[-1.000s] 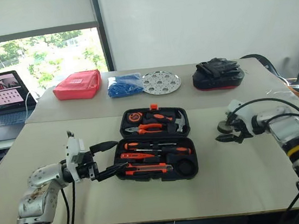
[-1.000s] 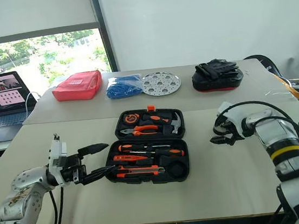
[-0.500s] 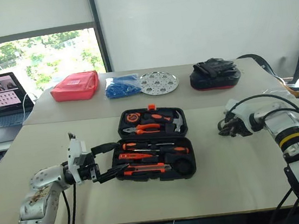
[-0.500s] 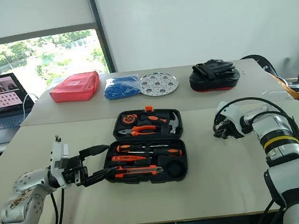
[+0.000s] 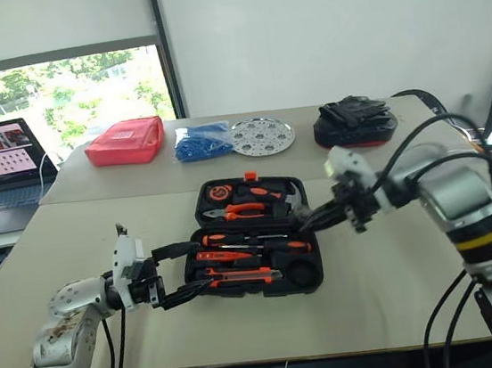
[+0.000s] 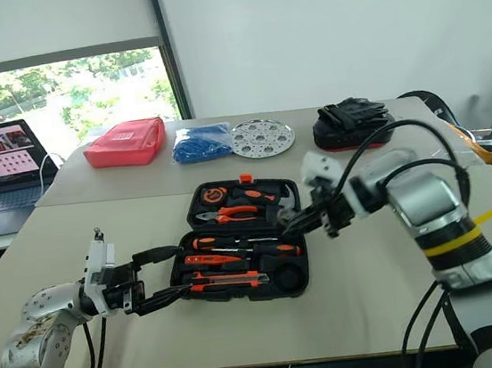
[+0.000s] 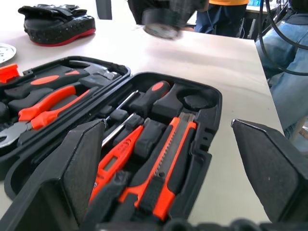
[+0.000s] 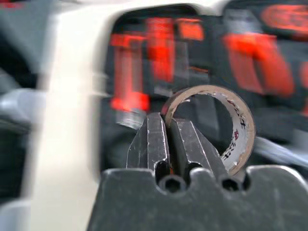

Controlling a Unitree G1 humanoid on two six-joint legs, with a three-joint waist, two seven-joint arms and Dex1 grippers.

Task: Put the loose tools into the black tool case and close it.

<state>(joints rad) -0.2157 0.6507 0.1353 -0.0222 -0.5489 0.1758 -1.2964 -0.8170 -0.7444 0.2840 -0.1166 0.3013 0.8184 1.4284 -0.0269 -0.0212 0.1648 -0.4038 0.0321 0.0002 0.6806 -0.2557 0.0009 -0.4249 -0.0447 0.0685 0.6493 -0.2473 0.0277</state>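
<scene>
Over the table (image 5: 402,281), the right gripper (image 8: 169,132) apparently pinches the tape roll (image 8: 237,126).

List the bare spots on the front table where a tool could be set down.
Free: the table right of the black tool case, and the strip behind the case. Crowded: left of the case, where the left gripper reaches; the right gripper hangs over its right edge.

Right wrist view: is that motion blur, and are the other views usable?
Right wrist view: background smeared, tool case streaked, only the jaws and tape roll sharp. Left wrist view: case contents crisp, a dark blurred object at the far table edge. Head views: sharp on the table, window bright.
</scene>
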